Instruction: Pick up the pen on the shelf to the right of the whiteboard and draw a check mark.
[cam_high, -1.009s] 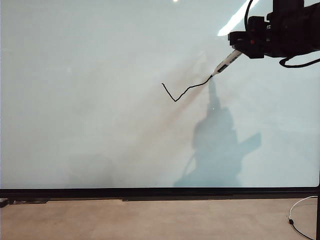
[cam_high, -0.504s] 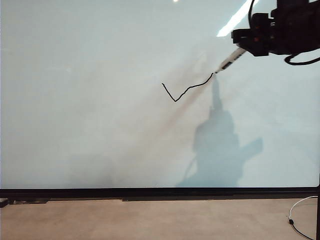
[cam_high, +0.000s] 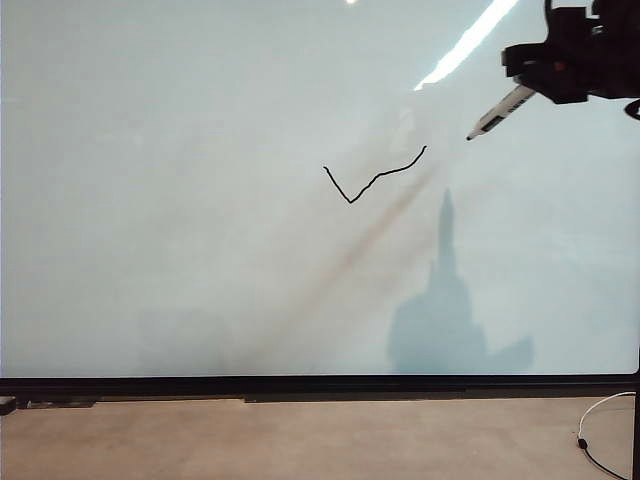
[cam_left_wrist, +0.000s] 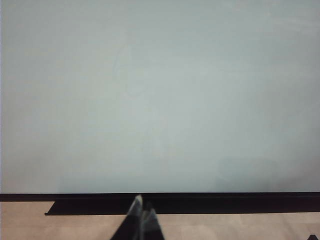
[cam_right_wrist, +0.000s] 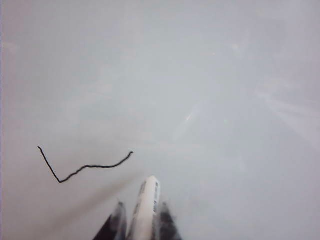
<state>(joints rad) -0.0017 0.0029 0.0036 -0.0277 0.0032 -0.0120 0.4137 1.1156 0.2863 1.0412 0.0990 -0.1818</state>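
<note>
The whiteboard (cam_high: 200, 250) fills nearly the whole exterior view, and a thin black check mark (cam_high: 372, 180) is drawn near its middle. At the upper right my right gripper (cam_high: 532, 92) is shut on the pen (cam_high: 500, 112), a slim white marker whose dark tip points down-left, off the board and to the right of the mark's end. The right wrist view shows the pen (cam_right_wrist: 146, 207) between the dark fingers (cam_right_wrist: 118, 220) with the check mark (cam_right_wrist: 82, 166) beyond it. My left gripper (cam_left_wrist: 142, 209) is shut and empty, low before the whiteboard (cam_left_wrist: 160, 100).
A black frame edge (cam_high: 320, 384) runs along the board's bottom, above a tan surface (cam_high: 300, 440). A white cable (cam_high: 600, 420) lies at the lower right. The shelf is out of view.
My right gripper has lifted the pen off the board and drawn it up and to the right, away from the mark's end. Its shadow on the board slid lower. The left gripper stayed still.
</note>
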